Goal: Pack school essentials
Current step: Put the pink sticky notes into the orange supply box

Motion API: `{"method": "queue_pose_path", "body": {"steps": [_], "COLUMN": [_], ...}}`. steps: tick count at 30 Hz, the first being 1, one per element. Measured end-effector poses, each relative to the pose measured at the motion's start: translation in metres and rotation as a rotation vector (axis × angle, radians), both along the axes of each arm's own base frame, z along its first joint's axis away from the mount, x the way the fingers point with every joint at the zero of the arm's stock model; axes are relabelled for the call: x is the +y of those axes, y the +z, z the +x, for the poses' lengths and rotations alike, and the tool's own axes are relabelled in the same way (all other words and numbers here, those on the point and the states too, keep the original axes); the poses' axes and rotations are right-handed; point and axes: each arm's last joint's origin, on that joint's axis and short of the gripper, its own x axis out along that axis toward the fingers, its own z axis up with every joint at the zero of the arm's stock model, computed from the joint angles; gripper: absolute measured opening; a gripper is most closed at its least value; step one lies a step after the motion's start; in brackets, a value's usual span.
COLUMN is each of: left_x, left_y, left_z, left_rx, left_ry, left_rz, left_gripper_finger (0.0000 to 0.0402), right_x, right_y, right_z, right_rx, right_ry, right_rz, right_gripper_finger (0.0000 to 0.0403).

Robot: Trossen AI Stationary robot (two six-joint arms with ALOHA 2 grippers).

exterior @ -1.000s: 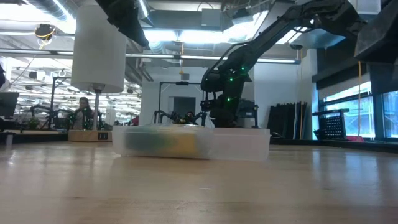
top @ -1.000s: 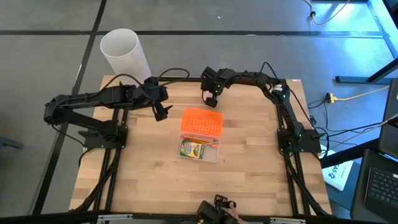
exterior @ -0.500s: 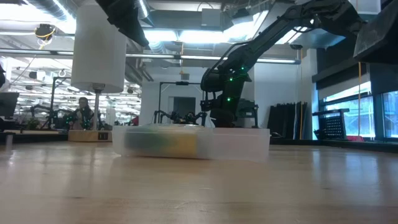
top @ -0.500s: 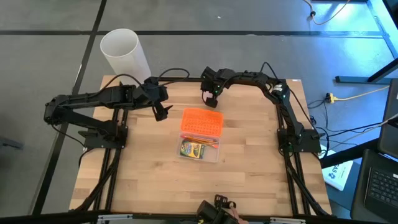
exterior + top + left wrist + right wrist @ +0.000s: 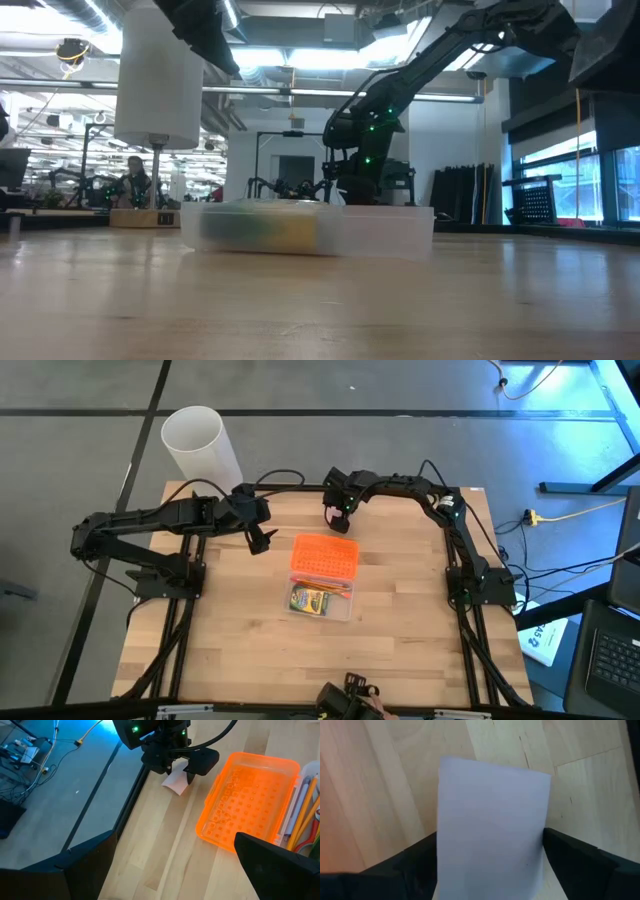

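The table (image 5: 240, 630) was a pale wood butcher-block top. Near its middle lay a clear box (image 5: 321, 600) holding a crayon box (image 5: 310, 600) and pencils (image 5: 335, 588), its orange lid (image 5: 323, 557) flat on the wood, touching its far side. Just beyond the lid a small pale card was held in the right gripper. The arm bases stood at the left and right edges.

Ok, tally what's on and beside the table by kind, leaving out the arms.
Clear plastic box: 1
Orange lid: 1
Crayon box: 1
Pale card: 1
White cylinder: 1
Total: 5, plus pencils in the box, which are too small to count.
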Motion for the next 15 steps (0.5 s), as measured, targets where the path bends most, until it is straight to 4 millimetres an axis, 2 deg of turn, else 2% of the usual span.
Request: {"method": "queue_pose_path", "body": {"steps": [9, 15], "left_x": [0.000, 0.000], "left_y": [0.000, 0.000], "left_z": [0.000, 0.000], "left_rx": [0.000, 0.000], "left_ry": [-0.001, -0.001], "left_rz": [0.000, 0.000], "left_gripper_finger": [0.0398, 0.0398], "right_x": [0.000, -0.002], "right_y": [0.001, 0.015], "right_z": [0.000, 0.002], "right_rx": [0.009, 0.041], "right_ry": [-0.001, -0.001], "right_rz": [-0.002, 0.007], "right_gripper_finger": [0.0329, 0.0329]}}
